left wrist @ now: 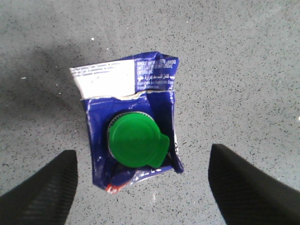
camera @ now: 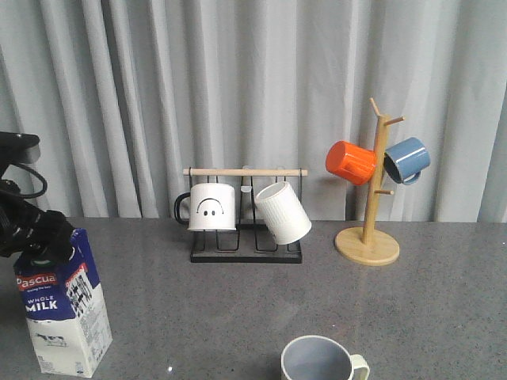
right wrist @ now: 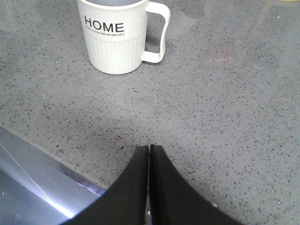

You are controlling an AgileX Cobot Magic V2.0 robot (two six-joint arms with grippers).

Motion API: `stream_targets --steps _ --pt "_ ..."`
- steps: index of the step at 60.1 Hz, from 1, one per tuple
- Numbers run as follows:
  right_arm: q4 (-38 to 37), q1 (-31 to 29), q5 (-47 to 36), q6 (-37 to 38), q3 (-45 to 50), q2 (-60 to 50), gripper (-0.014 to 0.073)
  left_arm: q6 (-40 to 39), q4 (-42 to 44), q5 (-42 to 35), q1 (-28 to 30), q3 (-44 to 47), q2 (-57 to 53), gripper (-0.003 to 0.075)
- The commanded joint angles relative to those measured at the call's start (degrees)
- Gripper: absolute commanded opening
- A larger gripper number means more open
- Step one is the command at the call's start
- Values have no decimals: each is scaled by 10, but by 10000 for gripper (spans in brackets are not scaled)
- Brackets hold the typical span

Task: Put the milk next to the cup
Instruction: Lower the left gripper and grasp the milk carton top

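blue milk [camera: 62,305] reads "pascual whole milk" (cup [right wrist: 117,35] says "home")

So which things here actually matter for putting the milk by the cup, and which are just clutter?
Job: milk, cup, left end effector open above the carton.

Clutter: smiley mug, white ribbed mug, wire rack, orange mug, blue mug, wooden tree.
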Motion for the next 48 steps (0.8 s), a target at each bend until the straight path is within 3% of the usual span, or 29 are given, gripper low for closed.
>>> stream_targets --steps 1,48 --pt "0 -1 -40 -5 -17 4 -5 -4 -10 -38 -1 -18 -12 559" --pt "0 -1 -40 -5 -17 4 -5 -4 -3 -60 -1 -18 53 554"
